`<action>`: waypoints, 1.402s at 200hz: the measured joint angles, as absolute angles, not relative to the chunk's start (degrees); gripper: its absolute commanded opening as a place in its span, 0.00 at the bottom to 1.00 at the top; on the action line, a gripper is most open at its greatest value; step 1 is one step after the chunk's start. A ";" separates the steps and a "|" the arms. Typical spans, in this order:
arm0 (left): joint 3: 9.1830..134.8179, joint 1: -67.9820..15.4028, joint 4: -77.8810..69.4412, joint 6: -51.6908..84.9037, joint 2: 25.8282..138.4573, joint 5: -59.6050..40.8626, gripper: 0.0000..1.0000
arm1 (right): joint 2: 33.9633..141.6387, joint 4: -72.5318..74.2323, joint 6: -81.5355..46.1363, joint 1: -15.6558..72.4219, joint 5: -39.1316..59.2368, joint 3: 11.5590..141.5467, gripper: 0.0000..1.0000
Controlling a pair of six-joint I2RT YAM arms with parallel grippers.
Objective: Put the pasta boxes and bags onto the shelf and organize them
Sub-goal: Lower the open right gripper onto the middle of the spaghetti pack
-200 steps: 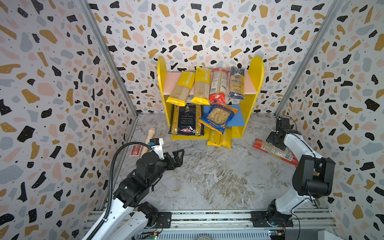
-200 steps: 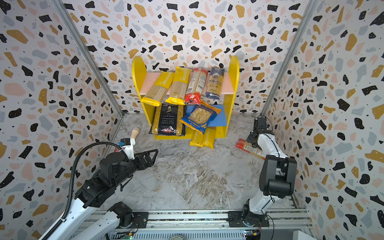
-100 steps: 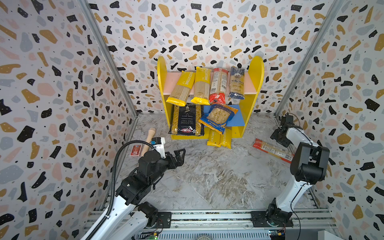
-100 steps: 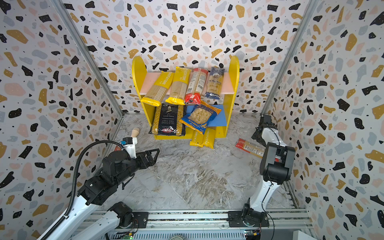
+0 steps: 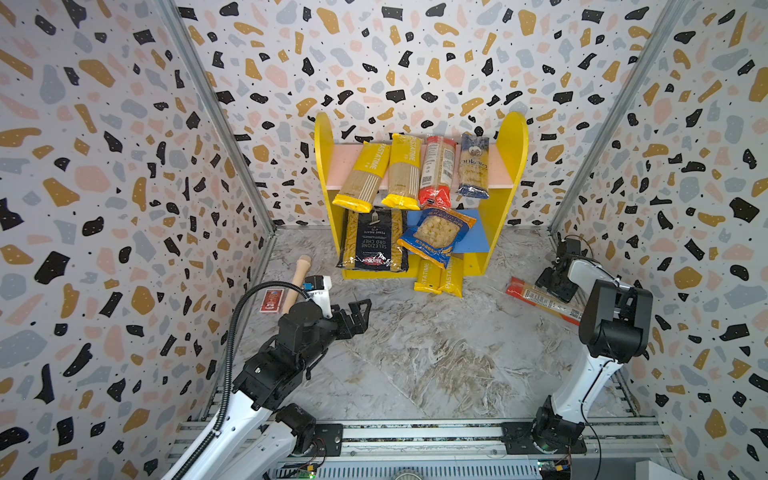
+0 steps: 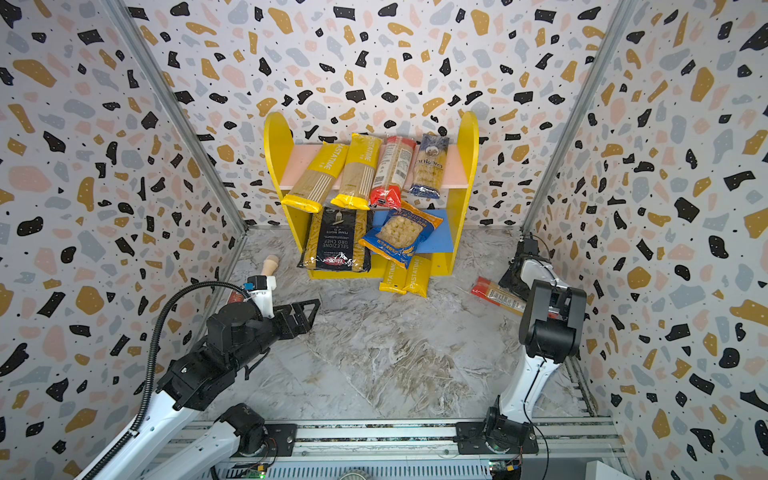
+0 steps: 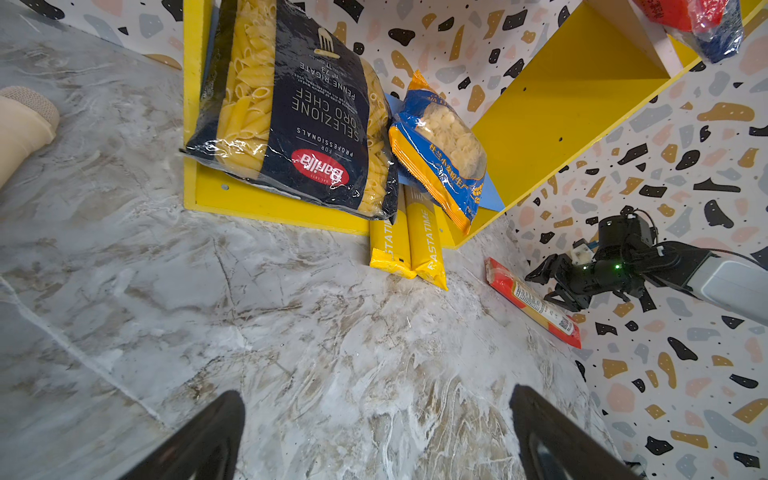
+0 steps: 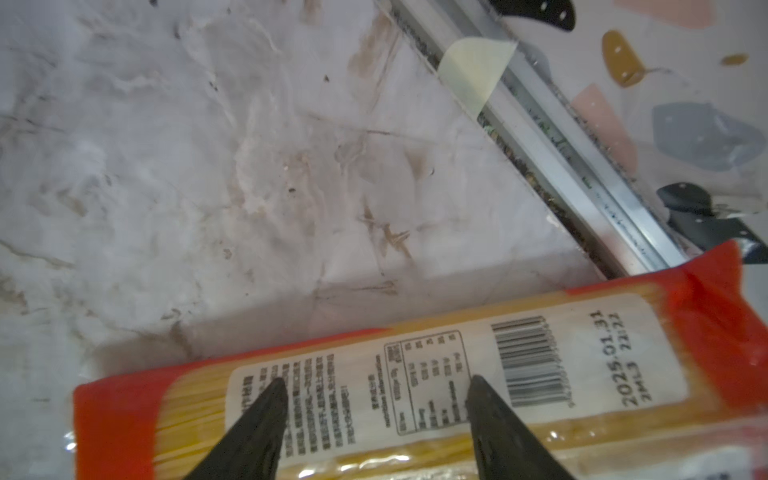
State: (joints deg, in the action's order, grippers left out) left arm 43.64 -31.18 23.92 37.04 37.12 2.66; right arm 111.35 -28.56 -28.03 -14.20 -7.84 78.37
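The right end effector (image 8: 376, 380) hangs spread over the red-ended pack (image 8: 582, 353), likely to grab it; the left end effector (image 7: 376, 395) is spread, empty.

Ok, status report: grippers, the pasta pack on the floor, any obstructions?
Left gripper open, empty. Right gripper open over red-ended spaghetti pack, flat on floor right of shelf. Two PASTATIME packs lie at shelf front.

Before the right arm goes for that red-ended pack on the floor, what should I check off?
1. Right gripper open above red-ended spaghetti pack: ok.
2. Jaws set across the pack's width: not ok, they line up along its length.
3. Fingertips touching the pack: cannot tell.
4. Left gripper open, empty, clear of the shelf: ok.
5. Bare room on blue lower board: ok.
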 measured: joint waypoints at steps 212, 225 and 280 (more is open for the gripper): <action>42.52 -31.18 26.04 36.86 30.52 3.01 1.00 | 95.74 -28.25 -28.23 -2.55 -2.11 61.60 0.69; 42.52 -31.18 26.11 36.86 30.33 3.07 1.00 | 95.70 -29.76 -28.18 -2.87 -2.68 62.85 0.69; 42.52 -31.18 26.13 36.67 30.70 3.03 1.00 | 95.72 -32.32 -28.05 -7.92 -3.27 68.86 0.70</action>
